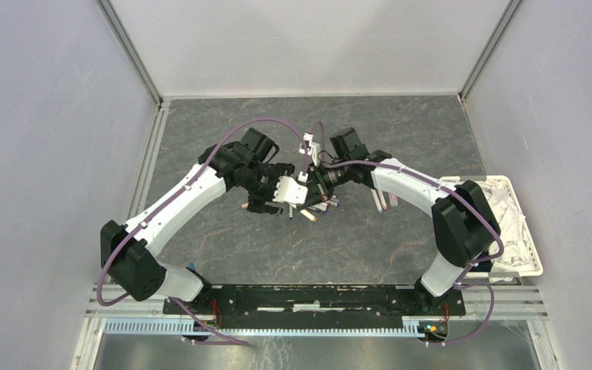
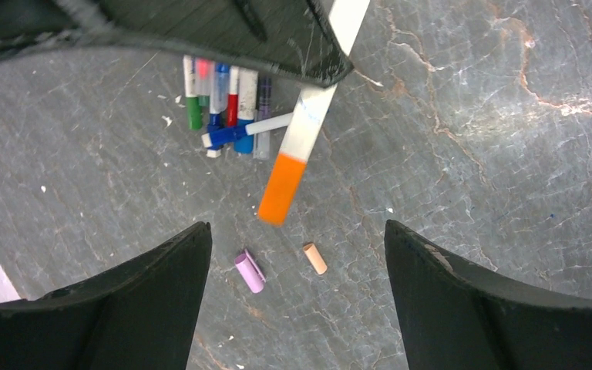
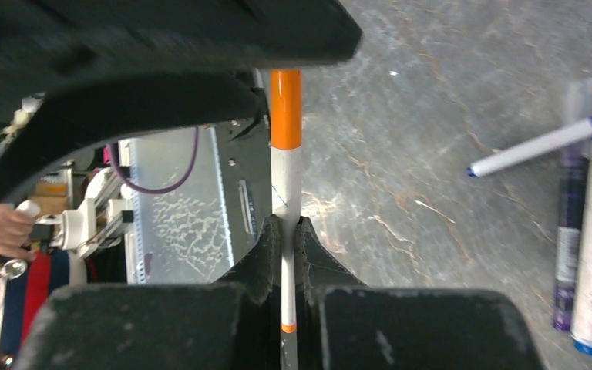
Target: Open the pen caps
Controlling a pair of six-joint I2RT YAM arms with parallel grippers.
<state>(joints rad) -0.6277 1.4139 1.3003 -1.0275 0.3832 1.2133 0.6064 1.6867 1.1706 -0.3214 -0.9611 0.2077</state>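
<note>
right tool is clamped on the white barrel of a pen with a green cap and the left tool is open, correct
No, the cap is orange, not green. The right wrist view shows the right tool clamped on the white barrel of the orange-capped pen; the left tool is open.

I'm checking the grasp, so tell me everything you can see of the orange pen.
The orange pen is thin, white-bodied and looks plastic, with a long orange cap still on and a narrow orange band near the other end. The right end effector is shut on its white body, holding it above the table. The cap end points toward the open left end effector, which does not touch it.
</note>
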